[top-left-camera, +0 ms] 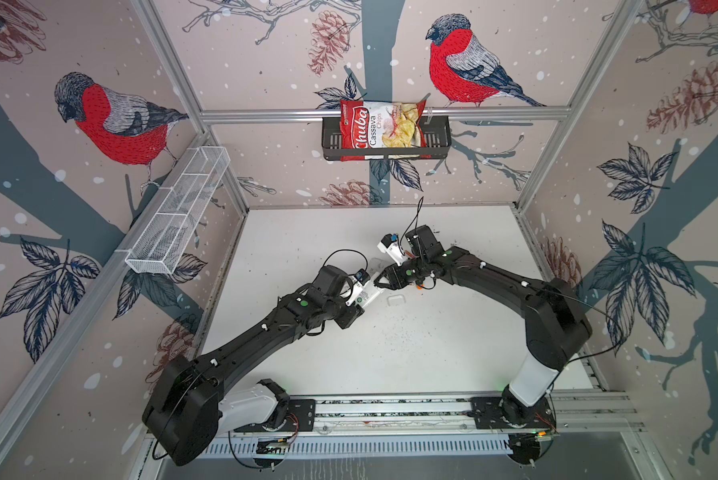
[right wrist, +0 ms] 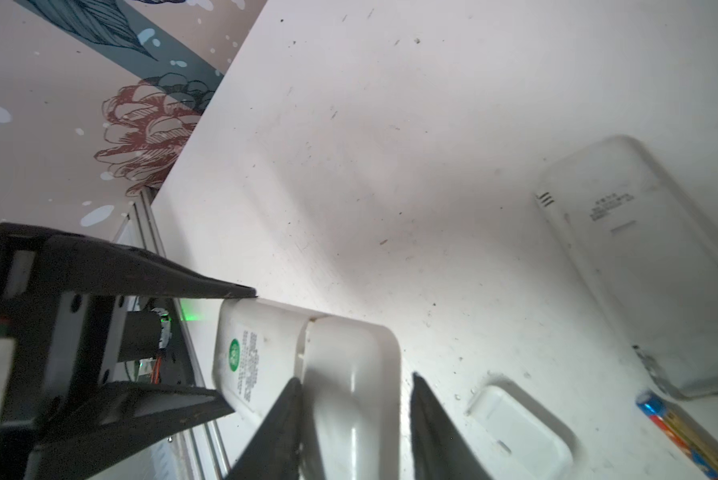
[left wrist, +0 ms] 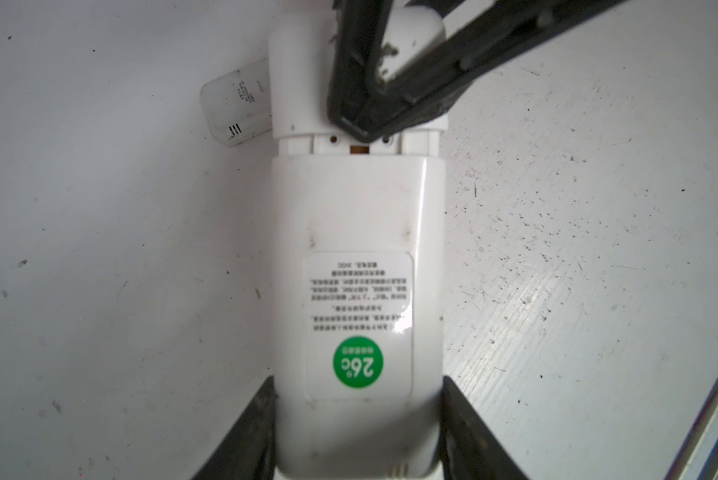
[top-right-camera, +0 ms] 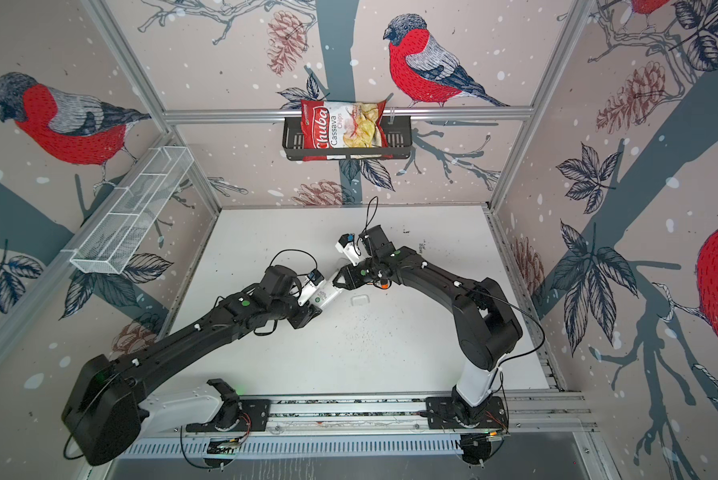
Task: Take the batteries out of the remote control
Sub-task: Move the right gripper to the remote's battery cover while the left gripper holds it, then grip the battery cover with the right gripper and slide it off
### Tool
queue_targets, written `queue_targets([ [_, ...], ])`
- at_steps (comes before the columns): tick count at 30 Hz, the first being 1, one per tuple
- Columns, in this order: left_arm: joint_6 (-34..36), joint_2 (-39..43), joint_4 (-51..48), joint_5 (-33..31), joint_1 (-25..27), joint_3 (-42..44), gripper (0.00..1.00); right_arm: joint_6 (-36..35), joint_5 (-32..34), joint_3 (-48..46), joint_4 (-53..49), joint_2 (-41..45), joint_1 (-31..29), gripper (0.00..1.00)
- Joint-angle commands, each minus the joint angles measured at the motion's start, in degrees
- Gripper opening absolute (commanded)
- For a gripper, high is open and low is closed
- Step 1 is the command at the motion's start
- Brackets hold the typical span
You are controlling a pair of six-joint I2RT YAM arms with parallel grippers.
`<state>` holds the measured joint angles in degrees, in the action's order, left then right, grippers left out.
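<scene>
My left gripper (left wrist: 357, 386) is shut on the sides of a white remote control (left wrist: 357, 232), held back-up with a green sticker showing. Its battery cover (left wrist: 303, 83) has slid a little, and a copper-coloured bit (left wrist: 359, 148) shows in the gap. My right gripper (right wrist: 355, 376) stands open astride that cover (right wrist: 349, 374). One finger sits at the seam; the other is just off the remote's end. In both top views the two grippers meet at the remote (top-left-camera: 369, 294) (top-right-camera: 328, 294) mid-table. One battery (right wrist: 681, 436) lies on the table by a second white remote (right wrist: 639, 257).
A loose white cover (right wrist: 519, 428) (top-left-camera: 396, 300) lies on the table beside the right gripper. A black wall basket (top-left-camera: 436, 137) holds a chips bag (top-left-camera: 380, 124). A white wire basket (top-left-camera: 178, 208) hangs on the left wall. Something small and orange (top-left-camera: 419, 286) lies under the right wrist.
</scene>
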<state>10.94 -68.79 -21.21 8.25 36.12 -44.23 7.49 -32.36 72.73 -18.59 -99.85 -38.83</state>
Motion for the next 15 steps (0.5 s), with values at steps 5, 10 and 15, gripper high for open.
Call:
queue_targets([
  [5, 0.0, -0.4, 2.3, 0.4, -0.1, -0.2, 0.26, 0.2, 4.6, -0.4, 0.6, 1.8, 0.8, 0.42],
  [10, 0.0, -1.0, 2.2, 0.3, -0.1, -0.2, 0.26, 0.8, 5.6, -1.4, 1.4, 2.8, 1.6, 0.3],
  [15, 0.0, -1.3, 2.1, 0.1, -0.1, -0.2, 0.26, 0.7, 4.8, -2.4, 2.3, 3.5, 1.9, 0.43],
])
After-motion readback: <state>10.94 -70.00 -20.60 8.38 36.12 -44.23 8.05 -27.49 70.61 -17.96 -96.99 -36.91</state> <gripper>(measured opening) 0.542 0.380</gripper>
